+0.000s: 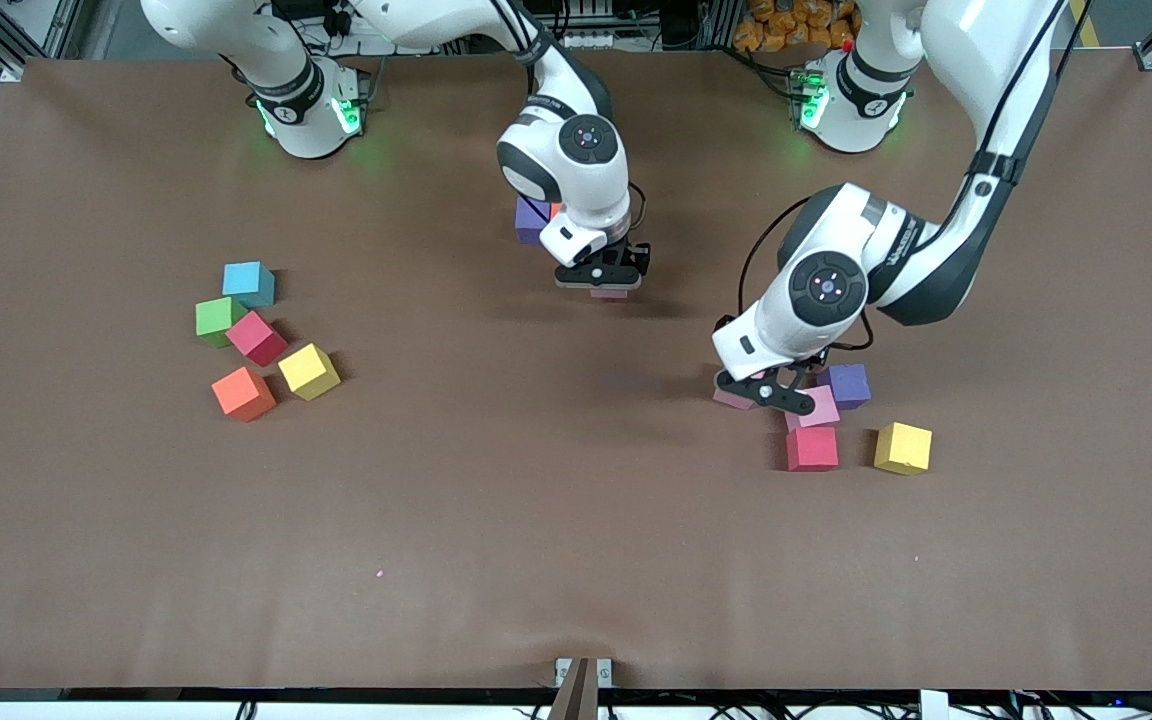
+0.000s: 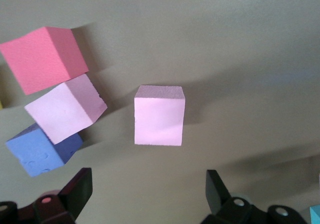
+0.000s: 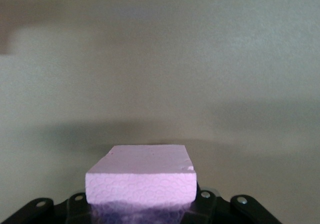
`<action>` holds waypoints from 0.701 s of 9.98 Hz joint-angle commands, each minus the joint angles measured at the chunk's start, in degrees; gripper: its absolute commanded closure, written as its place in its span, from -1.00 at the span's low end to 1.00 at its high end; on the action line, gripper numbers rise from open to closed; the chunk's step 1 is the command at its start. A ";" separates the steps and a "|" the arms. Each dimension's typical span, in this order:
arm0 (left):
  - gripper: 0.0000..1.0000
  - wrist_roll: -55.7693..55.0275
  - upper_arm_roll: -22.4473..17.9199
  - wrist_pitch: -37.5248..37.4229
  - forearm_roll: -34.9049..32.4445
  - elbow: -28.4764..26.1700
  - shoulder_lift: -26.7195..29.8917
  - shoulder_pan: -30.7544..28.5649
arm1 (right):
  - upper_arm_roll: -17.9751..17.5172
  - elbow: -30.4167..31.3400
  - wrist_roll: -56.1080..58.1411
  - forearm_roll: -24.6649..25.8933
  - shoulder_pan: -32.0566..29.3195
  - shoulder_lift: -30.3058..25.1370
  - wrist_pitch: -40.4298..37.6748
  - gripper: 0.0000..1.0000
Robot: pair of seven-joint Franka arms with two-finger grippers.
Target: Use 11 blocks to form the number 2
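Blocks on the bench (image 1: 576, 560), counted by what shows: three pink, two purple, two red, two yellow, two orange, one light blue, one green.

The right pincer (image 1: 604, 281) is clamped on one pink block (image 3: 141, 176), up over mid-bench, with a purple block (image 1: 530, 221) by it.

The left pincer (image 1: 768, 389), spread wide, hangs over a second pink block (image 2: 159, 115). Just beside that one lie the third pink (image 1: 814, 407), a purple (image 1: 849, 385), a red (image 1: 811, 448) and a yellow (image 1: 903, 447).

Well apart, toward the right arm's end, cluster the light blue (image 1: 248, 282), green (image 1: 217, 319), red (image 1: 256, 338), yellow (image 1: 309, 371) and orange (image 1: 243, 393).
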State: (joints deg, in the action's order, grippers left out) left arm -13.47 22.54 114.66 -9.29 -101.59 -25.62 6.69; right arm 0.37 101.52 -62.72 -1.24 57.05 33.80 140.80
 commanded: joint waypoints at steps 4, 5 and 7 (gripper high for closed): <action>-1.00 -0.06 -1.01 2.67 0.50 0.60 -4.96 0.34 | 1.74 -0.80 -5.38 5.37 3.42 3.20 -2.46 0.05; -1.00 -0.15 -1.01 2.76 0.41 0.60 -5.49 0.34 | 1.56 -0.71 -5.31 5.20 3.33 3.29 -2.29 0.05; -1.00 -0.67 -1.10 4.86 0.24 0.43 -7.33 0.34 | 0.60 -0.63 -5.13 5.20 3.33 3.46 -2.28 0.05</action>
State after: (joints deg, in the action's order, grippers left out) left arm -13.49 21.82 118.06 -9.29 -101.55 -31.72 6.67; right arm 1.26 101.60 -66.14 2.51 59.87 36.75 138.66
